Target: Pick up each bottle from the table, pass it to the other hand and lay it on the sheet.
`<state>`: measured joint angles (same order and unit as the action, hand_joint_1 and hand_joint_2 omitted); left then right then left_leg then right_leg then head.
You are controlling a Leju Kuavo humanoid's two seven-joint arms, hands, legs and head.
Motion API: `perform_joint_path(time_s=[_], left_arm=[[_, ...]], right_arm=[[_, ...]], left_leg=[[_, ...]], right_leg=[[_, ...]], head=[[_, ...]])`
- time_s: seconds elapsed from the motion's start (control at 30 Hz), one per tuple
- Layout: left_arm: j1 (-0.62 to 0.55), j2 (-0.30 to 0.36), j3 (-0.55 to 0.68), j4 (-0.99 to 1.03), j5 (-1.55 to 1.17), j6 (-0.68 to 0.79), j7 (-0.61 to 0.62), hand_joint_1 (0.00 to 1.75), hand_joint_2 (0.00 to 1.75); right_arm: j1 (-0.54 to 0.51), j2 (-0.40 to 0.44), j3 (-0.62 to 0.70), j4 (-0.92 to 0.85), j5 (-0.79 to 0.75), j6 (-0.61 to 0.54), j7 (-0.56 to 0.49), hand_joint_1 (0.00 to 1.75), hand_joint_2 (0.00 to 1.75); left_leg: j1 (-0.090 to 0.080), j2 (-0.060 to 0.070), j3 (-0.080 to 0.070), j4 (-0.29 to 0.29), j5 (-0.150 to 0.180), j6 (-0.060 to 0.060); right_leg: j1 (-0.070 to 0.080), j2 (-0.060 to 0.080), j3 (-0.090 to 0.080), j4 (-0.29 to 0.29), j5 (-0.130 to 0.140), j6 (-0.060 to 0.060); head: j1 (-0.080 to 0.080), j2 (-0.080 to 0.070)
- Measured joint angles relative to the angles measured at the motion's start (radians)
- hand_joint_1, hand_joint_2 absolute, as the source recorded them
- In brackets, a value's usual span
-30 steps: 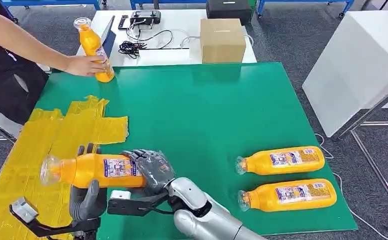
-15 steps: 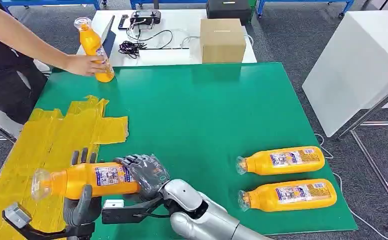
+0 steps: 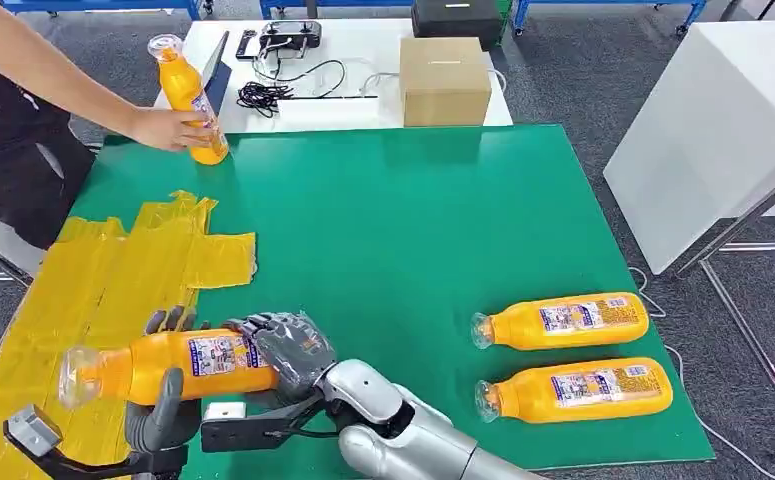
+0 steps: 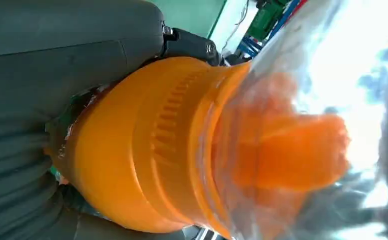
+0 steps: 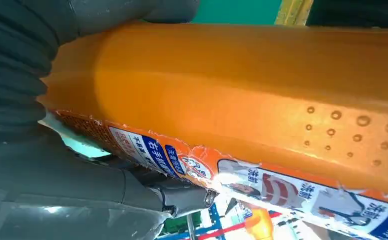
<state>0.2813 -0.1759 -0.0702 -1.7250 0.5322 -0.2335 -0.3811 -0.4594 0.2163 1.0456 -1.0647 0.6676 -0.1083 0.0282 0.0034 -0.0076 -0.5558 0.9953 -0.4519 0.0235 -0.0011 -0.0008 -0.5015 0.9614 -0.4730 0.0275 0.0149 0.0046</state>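
The orange bottle (image 3: 168, 366) has a clear cap and a printed label. It lies level above the yellow sheet (image 3: 83, 290), cap toward the robot's left. The right hand (image 3: 288, 345) grasps its base; the left hand (image 3: 163, 395) cups it from beneath, fingers wrapped round.

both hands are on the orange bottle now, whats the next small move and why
Probably the right hand should let go. The left hand already cups the orange bottle from below, near its neck, and the bottle hangs over the yellow sheet, so the left hand could then lay it down.
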Motion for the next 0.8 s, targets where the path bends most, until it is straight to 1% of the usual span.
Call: perform_joint_path(time_s=[0.27,0.3,0.33,0.43,0.57,0.8], left_arm=[[0.000,-0.006,0.008,0.000,-0.001,-0.002,-0.001,1.75,1.75],[0.000,-0.007,0.009,0.000,-0.001,-0.003,-0.001,1.75,1.75],[0.000,-0.007,0.010,0.000,-0.001,-0.005,-0.001,1.75,1.75],[-0.004,-0.008,0.011,0.000,-0.005,-0.010,-0.003,1.75,1.75],[-0.009,-0.010,0.011,0.000,-0.033,-0.006,-0.012,1.75,1.75],[-0.015,-0.013,0.013,0.000,-0.039,-0.001,-0.015,1.75,1.75]], right_arm=[[-0.001,0.000,0.002,0.001,-0.008,0.001,0.000,1.75,1.75],[-0.001,0.000,0.001,0.001,-0.010,0.001,0.001,0.24,1.75],[-0.001,0.000,0.001,0.001,-0.010,0.000,0.002,0.00,1.75],[0.000,-0.002,0.000,0.001,-0.006,-0.013,0.003,0.00,1.75],[0.024,-0.014,-0.014,-0.006,-0.002,-0.075,0.002,0.00,1.75],[0.048,-0.035,-0.035,-0.018,0.000,-0.087,0.001,0.00,1.75]], left_leg=[[0.000,0.000,0.000,0.000,0.000,0.000],[0.000,0.000,0.000,0.000,0.000,0.000],[0.000,0.000,0.000,0.000,0.000,0.000],[0.000,0.000,0.000,0.000,0.000,0.000],[0.000,0.000,0.000,0.000,0.000,0.000],[0.000,0.000,0.000,0.000,0.000,0.000]], right_leg=[[0.000,0.000,0.000,0.000,0.000,0.000],[0.000,0.000,0.000,0.000,0.000,0.000],[0.000,0.000,0.000,0.000,0.000,0.000],[0.000,0.000,0.000,0.000,0.000,0.000],[0.000,0.000,0.000,0.000,0.000,0.000],[0.000,0.000,0.000,0.000,0.000,0.000]], head=[[0.000,0.000],[0.000,0.000],[0.000,0.000],[0.000,0.000],[0.000,0.000],[0.000,0.000]])
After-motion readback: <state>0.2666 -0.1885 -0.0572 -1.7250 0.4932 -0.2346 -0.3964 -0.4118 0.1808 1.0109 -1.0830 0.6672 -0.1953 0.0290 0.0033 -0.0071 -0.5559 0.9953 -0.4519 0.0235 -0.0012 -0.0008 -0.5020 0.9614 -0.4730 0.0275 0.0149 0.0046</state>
